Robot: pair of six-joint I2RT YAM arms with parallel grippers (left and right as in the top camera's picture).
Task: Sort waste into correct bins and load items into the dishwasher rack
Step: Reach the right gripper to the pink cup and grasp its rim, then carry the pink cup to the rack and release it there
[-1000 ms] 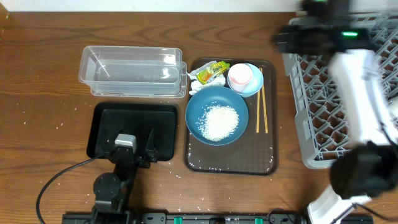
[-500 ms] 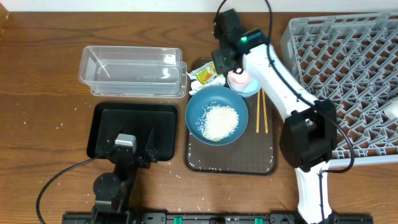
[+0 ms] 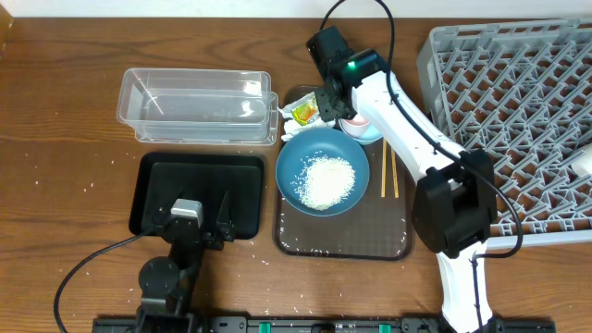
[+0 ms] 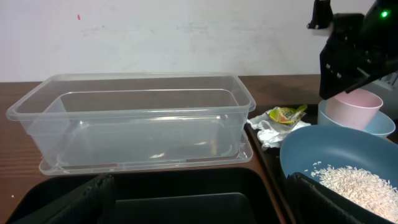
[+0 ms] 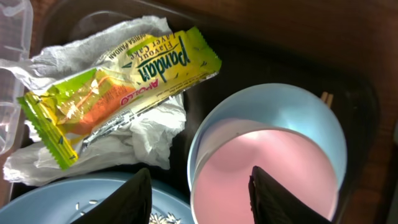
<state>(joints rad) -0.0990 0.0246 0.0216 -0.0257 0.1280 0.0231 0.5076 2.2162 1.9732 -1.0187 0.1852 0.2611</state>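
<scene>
the right arm (image 3: 407, 125) reached from the table's (image 3: 55, 139) near edge across the brown tray (image 3: 342, 242), with its wrist bent down over the tray's far end. the right gripper (image 5: 200, 180) hung open and empty, jaws well apart, directly above the pink bowl (image 5: 280, 146). that bowl sat nested in the light-blue bowl (image 5: 267, 102). just left of the bowls, the wrapper (image 5: 118, 87) lay on the tissue (image 5: 134, 146).

the left arm (image 3: 166, 277) lay low at the near edge. the left gripper (image 4: 205, 208) stood wide open, holding nothing, over the black tray (image 3: 157, 180) and facing the clear tub (image 4: 137, 118).

the rice (image 3: 326, 180) was heaped in a blue dish (image 3: 298, 155) at the middle of the brown tray. the chopsticks (image 3: 388, 162) lay on the tray just right of the dish. the rack (image 3: 499, 102) stood on the right of the wooden table. stray grains dotted the wood. a white wall (image 4: 155, 31) stood behind the table.
</scene>
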